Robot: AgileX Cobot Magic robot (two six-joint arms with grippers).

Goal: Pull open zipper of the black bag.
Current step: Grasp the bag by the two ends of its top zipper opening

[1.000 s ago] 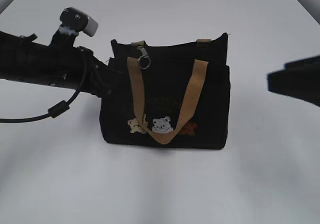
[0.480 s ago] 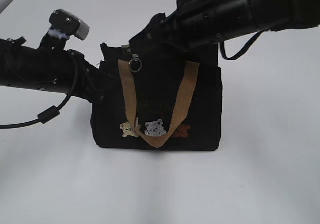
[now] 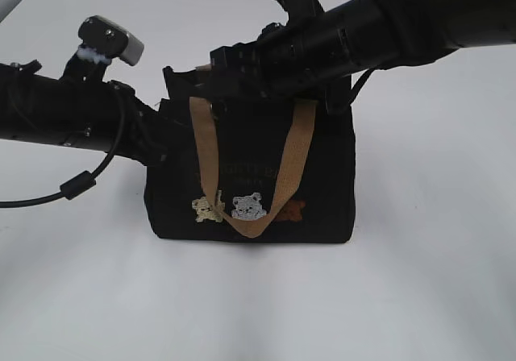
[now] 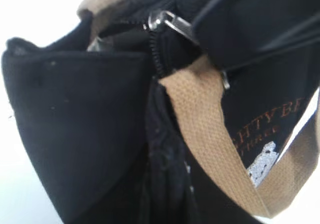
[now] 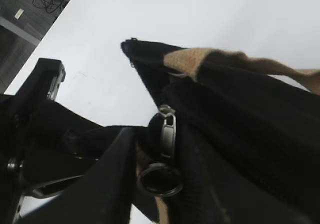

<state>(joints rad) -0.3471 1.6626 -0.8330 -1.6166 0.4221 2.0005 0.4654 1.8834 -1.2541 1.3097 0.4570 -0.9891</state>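
Silver zipper (image 5: 167, 129) pull sits between my right pincer's (image 5: 150, 149) still-parted fingers. My left pincer (image 3: 161, 139) pinches the black bag's (image 3: 322, 184) end. Next I squeeze and pull.

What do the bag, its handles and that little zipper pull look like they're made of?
The black bag looks like matte woven fabric, soft and creased. Its tan handles show a coarse webbing weave, probably cotton or a synthetic. The zipper pull and ring shine silver, so likely metal.

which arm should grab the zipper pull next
Right. Its gripper is already at the silver zipper pull on the black bag's top edge, a finger on either side. The left gripper is at the bag's left end and looks to be pinching the fabric, better used for bracing.
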